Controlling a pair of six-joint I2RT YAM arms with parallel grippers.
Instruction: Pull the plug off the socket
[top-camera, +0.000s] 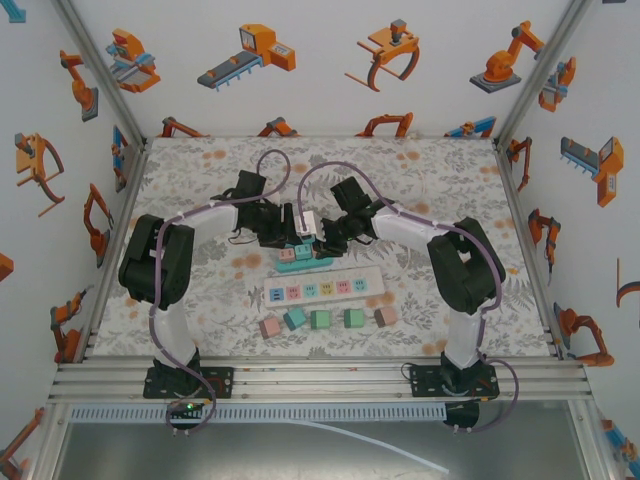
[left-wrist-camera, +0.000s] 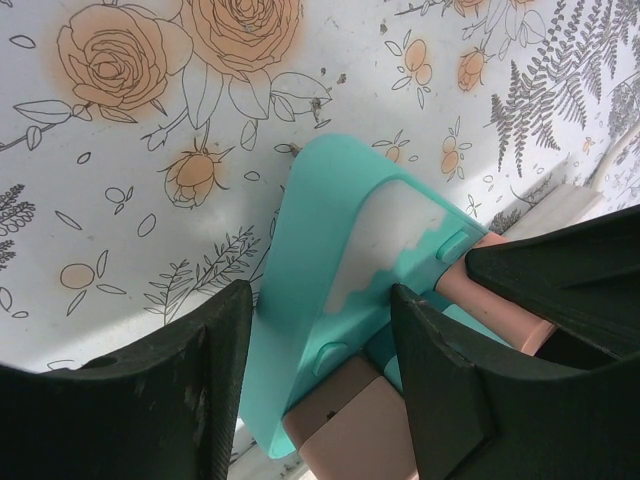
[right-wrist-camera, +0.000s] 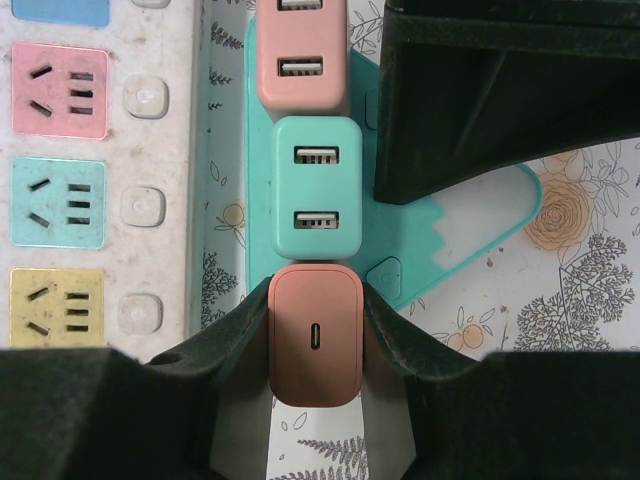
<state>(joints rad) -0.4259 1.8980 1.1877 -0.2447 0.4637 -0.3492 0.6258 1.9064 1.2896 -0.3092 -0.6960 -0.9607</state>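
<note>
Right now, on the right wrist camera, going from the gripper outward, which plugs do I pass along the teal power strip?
Brownish-red plug with one port, clamped in the right gripper → teal plug with two ports → pink plug with two ports, cut by the top edge.

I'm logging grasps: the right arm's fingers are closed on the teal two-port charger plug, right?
Not quite. The right wrist view shows the right gripper closed on the reddish-brown single-port charger plug, not on the teal two-port charger plug next to it.
</note>
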